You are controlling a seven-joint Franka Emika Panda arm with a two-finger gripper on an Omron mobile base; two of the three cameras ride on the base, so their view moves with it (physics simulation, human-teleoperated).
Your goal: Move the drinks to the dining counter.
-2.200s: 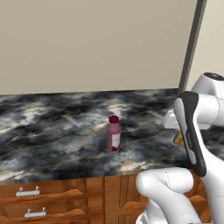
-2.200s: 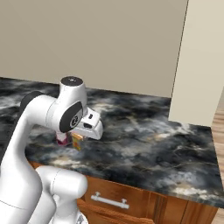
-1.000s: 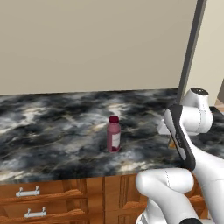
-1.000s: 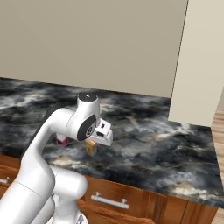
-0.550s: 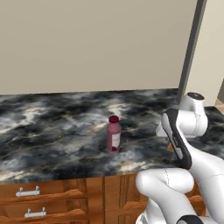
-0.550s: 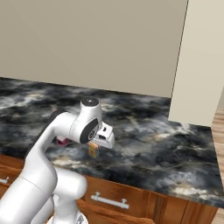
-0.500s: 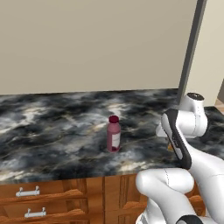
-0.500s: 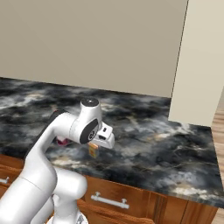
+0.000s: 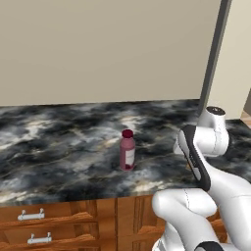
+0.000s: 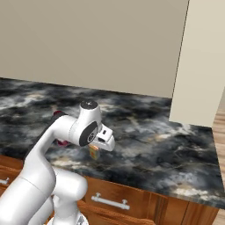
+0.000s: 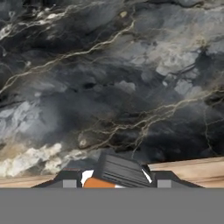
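Observation:
My gripper (image 11: pixel 116 181) is shut on the small orange drink carton (image 11: pixel 97 183), whose dark top shows between the two fingertips (image 11: pixel 70 179). In the right base view the gripper (image 10: pixel 96 146) holds the carton (image 10: pixel 93 154) low over the dining counter (image 10: pixel 154 145), near its front edge; I cannot tell whether the carton touches the stone. The maroon-pink bottle (image 9: pixel 127 151) with a dark red cap and white label stands upright on the dining counter (image 9: pixel 59 147), left of my arm. In the right base view my arm hides most of the bottle (image 10: pixel 61 143).
Brown wooden drawers with silver bar handles (image 9: pixel 34 214) run below the counter front. A beige wall rises behind the counter, and a tall beige panel (image 10: pixel 197 66) stands at its right end. Wooden floor shows past the counter's right end.
The hand has come a little lower and closer to the counter's front edge with the carton still in it. The bottle has not moved.

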